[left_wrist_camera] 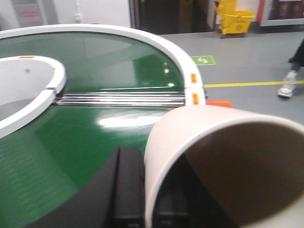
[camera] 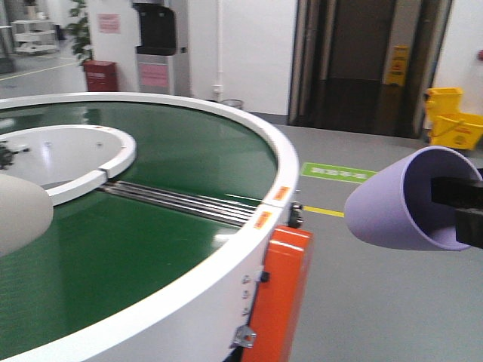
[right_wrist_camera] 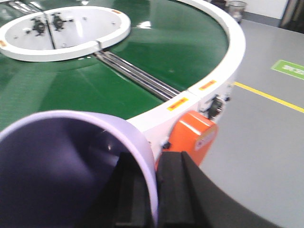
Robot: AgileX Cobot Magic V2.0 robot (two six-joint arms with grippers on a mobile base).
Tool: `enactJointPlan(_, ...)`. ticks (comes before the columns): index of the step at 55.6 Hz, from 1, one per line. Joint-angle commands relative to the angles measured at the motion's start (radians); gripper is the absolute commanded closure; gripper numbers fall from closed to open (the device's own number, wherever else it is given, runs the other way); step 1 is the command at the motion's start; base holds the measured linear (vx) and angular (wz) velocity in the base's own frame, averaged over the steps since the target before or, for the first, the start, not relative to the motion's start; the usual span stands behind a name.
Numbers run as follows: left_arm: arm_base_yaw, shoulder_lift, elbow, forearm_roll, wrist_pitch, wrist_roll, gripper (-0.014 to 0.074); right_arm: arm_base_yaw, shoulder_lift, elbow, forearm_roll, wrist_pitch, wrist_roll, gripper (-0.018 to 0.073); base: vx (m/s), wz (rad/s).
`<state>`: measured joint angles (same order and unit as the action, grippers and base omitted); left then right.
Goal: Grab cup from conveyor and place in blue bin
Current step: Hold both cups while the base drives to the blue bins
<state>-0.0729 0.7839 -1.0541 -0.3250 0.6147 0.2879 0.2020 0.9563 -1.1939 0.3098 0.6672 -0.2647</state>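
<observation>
A lilac cup [camera: 392, 200] hangs on its side over the grey floor, right of the conveyor [camera: 189, 158], mouth to the right. My right gripper [camera: 462, 213] is shut on its rim, one finger inside and one outside [right_wrist_camera: 175, 183]; the cup [right_wrist_camera: 57, 156] fills the lower left of the right wrist view. My left gripper [left_wrist_camera: 149, 194] is shut on the rim of a cream cup [left_wrist_camera: 190, 128], held above the green belt [left_wrist_camera: 57, 142]. That cream cup [camera: 19, 211] shows at the left edge of the front view. The blue bin is out of view.
An orange motor cover [camera: 283, 290] juts from the conveyor's white outer rim. Steel rollers [camera: 181, 200] cross the belt. Yellow mop buckets [camera: 453, 121] stand at the back right. A person's shoe [left_wrist_camera: 287, 86] is on the floor at right.
</observation>
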Motion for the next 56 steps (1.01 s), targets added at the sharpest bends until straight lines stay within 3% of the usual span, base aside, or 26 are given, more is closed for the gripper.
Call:
enactJointPlan(1,-0.007,-0.005,-0.027,-0.025,-0.092,-0.002,0.0596,0.001,-0.012,-0.030,0.016,-0.084,-0.003,0.0568,-0.01,-0.46)
enactJointPlan(56,-0.007,-0.005,-0.027,-0.025,-0.092,-0.002,0.0596,0.001,-0.012,-0.030,0.016,-0.084,-0.003,0.0568,0.10,-0.50)
